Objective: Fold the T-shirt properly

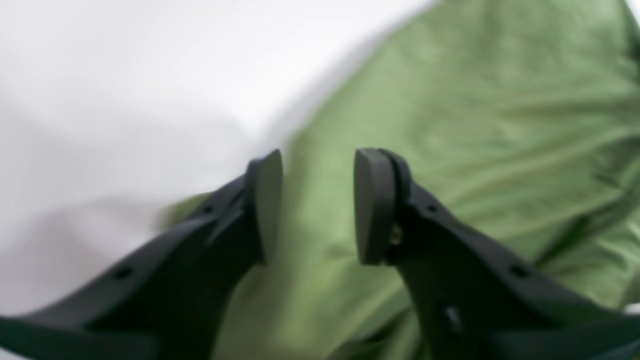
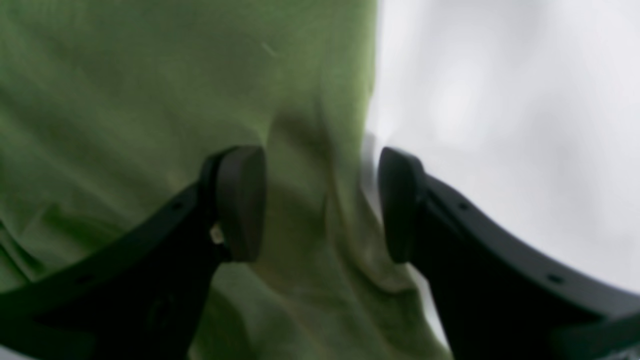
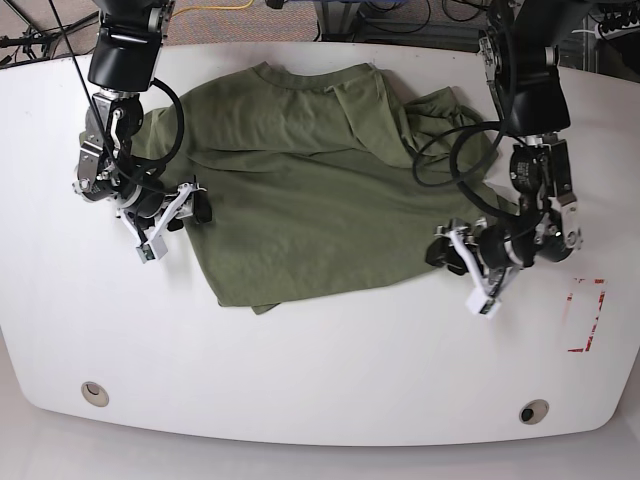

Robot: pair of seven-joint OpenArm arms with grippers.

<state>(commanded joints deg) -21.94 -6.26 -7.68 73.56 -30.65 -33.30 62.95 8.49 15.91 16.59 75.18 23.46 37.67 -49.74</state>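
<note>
The T-shirt point(image 3: 310, 190) lies spread over the upper middle of the white table point(image 3: 320, 370) in the base view, neckline toward the top edge, its right-hand side already bunched and partly folded over near the upper right of the frame. The rest lies fairly flat, with a rumpled hem at the lower left.

The right end effector point(image 3: 193, 208) sits at the cloth's left edge, and its wrist view shows the jaws parted wide with the garment's side edge running between the pads, nothing pinched. The left end effector point(image 3: 447, 250) sits at the lower right corner of the shirt, likewise wide apart over the edge where green meets white (both wrist views are blurred, so contact with the fabric cannot be told). Placing one on each side looks like preparation to take opposite edges at once and carry them into a fold.

Around it: two round fittings point(image 3: 95, 393) near the bottom corners of the table, a red marking point(image 3: 585, 315) at lower right, and cables beyond the top edge. Nothing lies between the end effectors and the cloth; the bunched upper right may resist a clean fold.
</note>
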